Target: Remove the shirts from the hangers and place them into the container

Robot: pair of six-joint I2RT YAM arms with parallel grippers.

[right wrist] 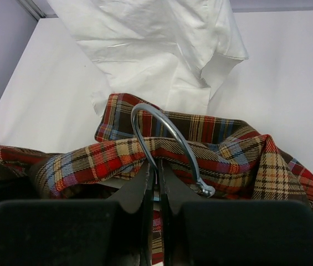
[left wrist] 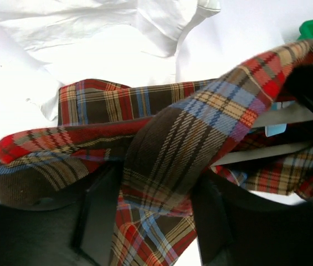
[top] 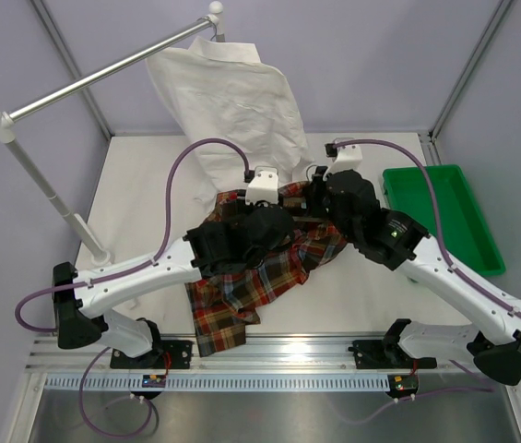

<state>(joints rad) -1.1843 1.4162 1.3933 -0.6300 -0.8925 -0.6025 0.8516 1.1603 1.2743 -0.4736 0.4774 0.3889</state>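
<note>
The red-orange plaid shirt (top: 260, 277) hangs crumpled over the white table between both arms. My left gripper (left wrist: 150, 216) is up at it, jaws apart, with a thick fold of the plaid shirt (left wrist: 184, 138) running between the fingers (left wrist: 98, 213). My right gripper (right wrist: 159, 177) is shut on the neck of the hanger, whose hook (right wrist: 167, 133) curls up out of the plaid collar (right wrist: 90, 160). The off-white shirt (top: 232, 101) hangs from the rail at the back, with its hem on the table. The green container (top: 444, 217) stands at the right.
A silver rail (top: 103, 78) on a white post (top: 53, 198) crosses the back left. Purple cables loop over both arms. The enclosure's walls close in the table at the back and sides. The arm bases sit on the metal rail at the near edge.
</note>
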